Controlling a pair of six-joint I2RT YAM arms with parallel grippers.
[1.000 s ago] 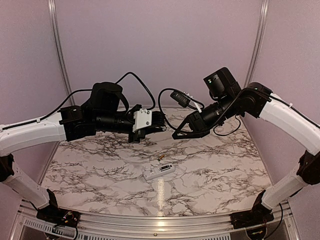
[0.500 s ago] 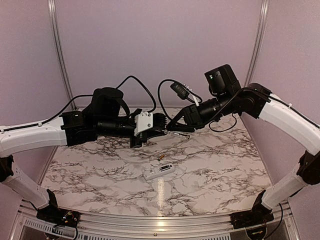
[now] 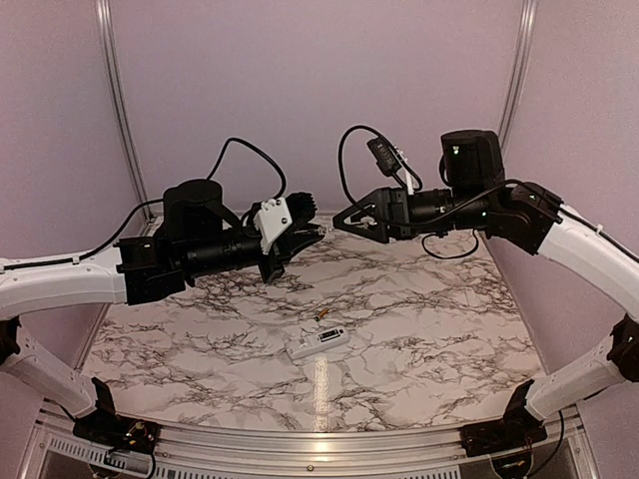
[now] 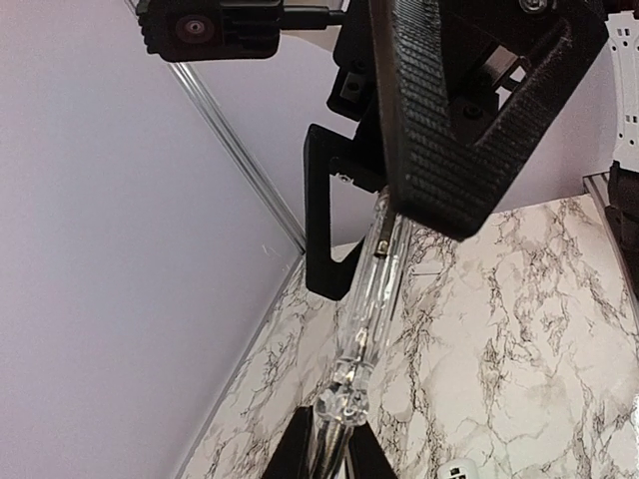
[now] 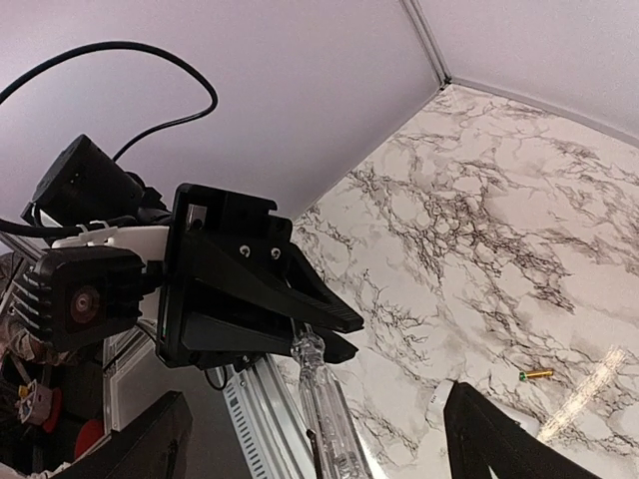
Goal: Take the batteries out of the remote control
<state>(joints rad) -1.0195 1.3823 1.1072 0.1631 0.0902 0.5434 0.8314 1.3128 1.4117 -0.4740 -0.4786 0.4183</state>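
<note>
Find the remote (image 3: 318,342) lying flat near the middle of the table (image 3: 449,329), one small gold battery (image 3: 322,318) loose just past its far edge. Expect light, stiff, slick plastic; pinch across the long edges. Up at the far side, see the left gripper (image 3: 303,233) clamped on a clear tool (image 4: 371,289), the right gripper (image 3: 347,220) spread wide either side of its tip.
</note>
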